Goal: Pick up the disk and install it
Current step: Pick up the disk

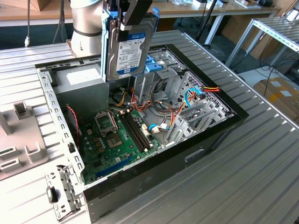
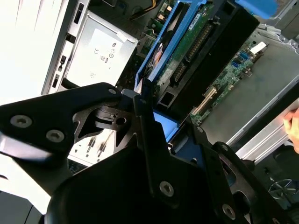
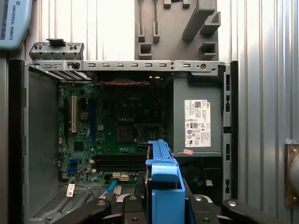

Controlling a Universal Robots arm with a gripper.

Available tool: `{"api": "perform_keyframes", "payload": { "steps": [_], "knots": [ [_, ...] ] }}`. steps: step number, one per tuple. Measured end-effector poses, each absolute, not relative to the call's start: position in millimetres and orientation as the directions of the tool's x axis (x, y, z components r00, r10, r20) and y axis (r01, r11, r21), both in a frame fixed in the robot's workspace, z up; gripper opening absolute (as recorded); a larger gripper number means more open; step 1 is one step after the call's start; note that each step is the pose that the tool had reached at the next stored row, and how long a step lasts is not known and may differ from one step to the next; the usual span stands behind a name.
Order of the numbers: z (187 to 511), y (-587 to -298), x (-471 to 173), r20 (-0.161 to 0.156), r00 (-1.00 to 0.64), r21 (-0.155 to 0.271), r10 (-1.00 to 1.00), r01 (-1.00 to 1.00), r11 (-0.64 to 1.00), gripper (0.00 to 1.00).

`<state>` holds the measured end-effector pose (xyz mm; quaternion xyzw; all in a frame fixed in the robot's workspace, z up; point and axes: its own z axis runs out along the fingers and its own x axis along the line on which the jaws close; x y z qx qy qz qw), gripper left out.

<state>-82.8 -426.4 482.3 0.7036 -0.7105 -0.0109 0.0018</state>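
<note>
Ribbed metal desk (image 1: 261, 154) carries an open computer case (image 1: 205, 140). The claw (image 1: 134, 16) is clamped on the disk (image 1: 130, 49), which hangs upright above the case's far side, near the power-supply box (image 1: 79, 84). Pick-up looks done; seating it in the drive cage (image 1: 180, 88) is not yet done.

Silver disk (image 1: 130, 46) w/ white label, blue band & black barcodes; bright blue frame (image 3: 163, 196); black gripper (image 1: 133, 18). Green circuit board (image 1: 114, 140) w/ black slots; grey power box (image 1: 81, 88) w/ white sticker, black print. Wires (image 1: 211, 88) red, yellow & orange; thin cable (image 1: 189, 95) light blue. Case (image 1: 196, 149) black outside, bare grey metal inside. Table (image 1: 266, 158) pale silver, ribbed in long parallel stripes.
</note>
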Motion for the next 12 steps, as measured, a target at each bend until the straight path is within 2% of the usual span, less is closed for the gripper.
{"api": "perform_keyframes", "payload": {
  "steps": [12],
  "knots": [
    [482, -446, -83, -0.013, -0.01, 0.018, -1.0, -1.0, 0.01, 0.37]
  ]
}}
